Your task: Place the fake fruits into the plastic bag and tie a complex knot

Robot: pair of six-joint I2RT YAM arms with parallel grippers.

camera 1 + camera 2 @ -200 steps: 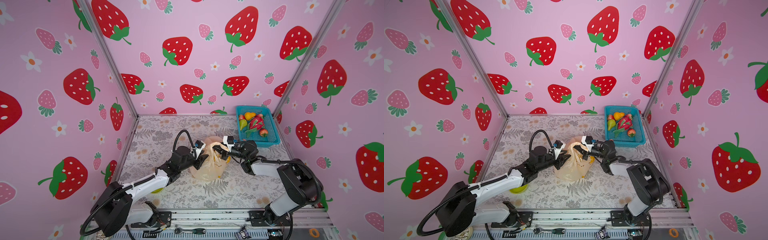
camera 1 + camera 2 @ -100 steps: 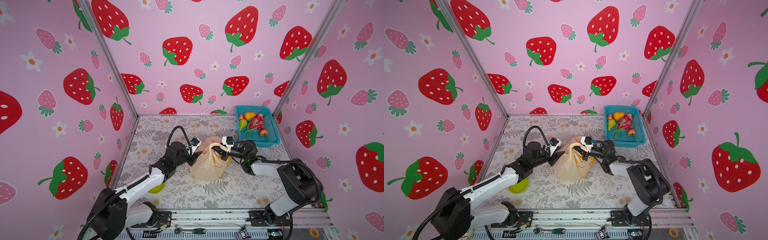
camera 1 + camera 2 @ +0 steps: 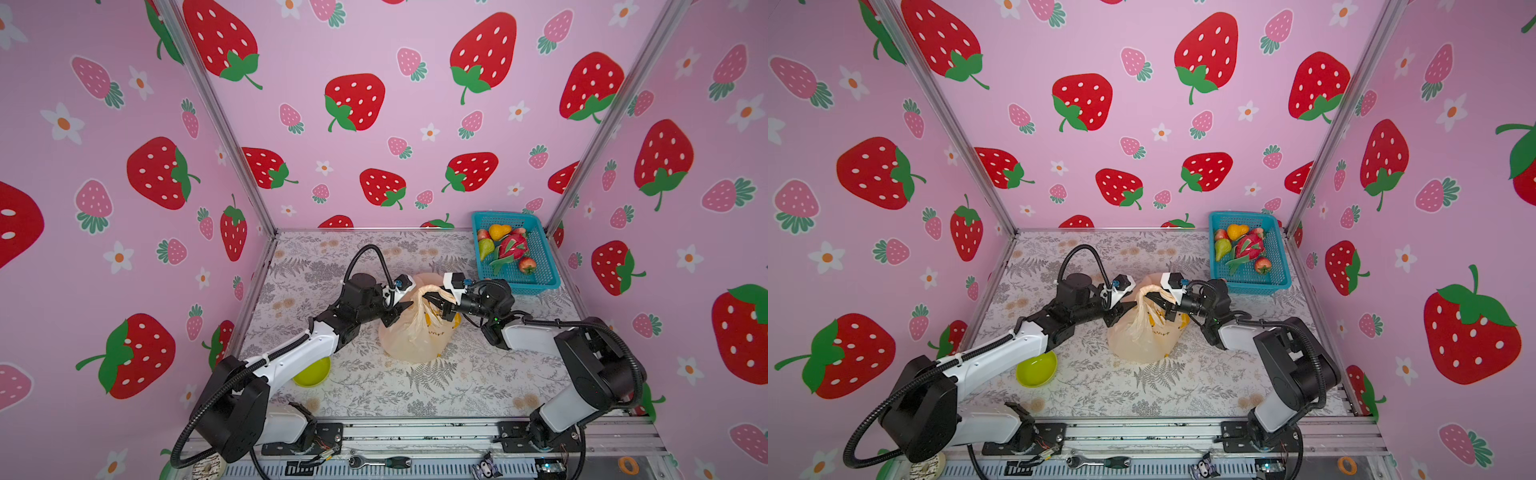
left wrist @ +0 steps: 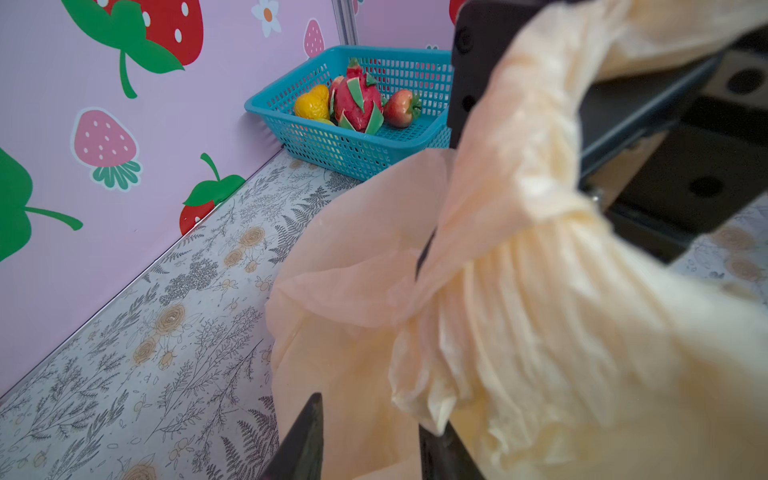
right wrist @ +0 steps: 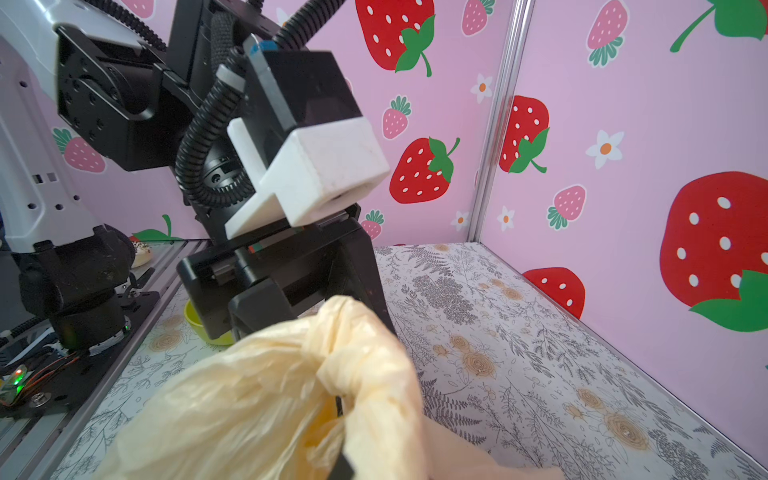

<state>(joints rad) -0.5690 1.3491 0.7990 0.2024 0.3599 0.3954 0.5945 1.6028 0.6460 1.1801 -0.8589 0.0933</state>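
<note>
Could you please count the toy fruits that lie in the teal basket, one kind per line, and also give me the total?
In the teal basket:
Pears: 2 (orange pear, green pear)
Dragon fruit: 1
Small red fruits: 3
Total: 6

One teal mesh basket (image 3: 532, 286), holding one orange pear (image 3: 498, 231), one green pear (image 3: 485, 248), one dragon fruit (image 3: 513, 246), three visible small red fruits (image 3: 527, 264). Outside the basket: one plastic bag (image 3: 409, 340), one lime bowl (image 3: 313, 372).
</note>
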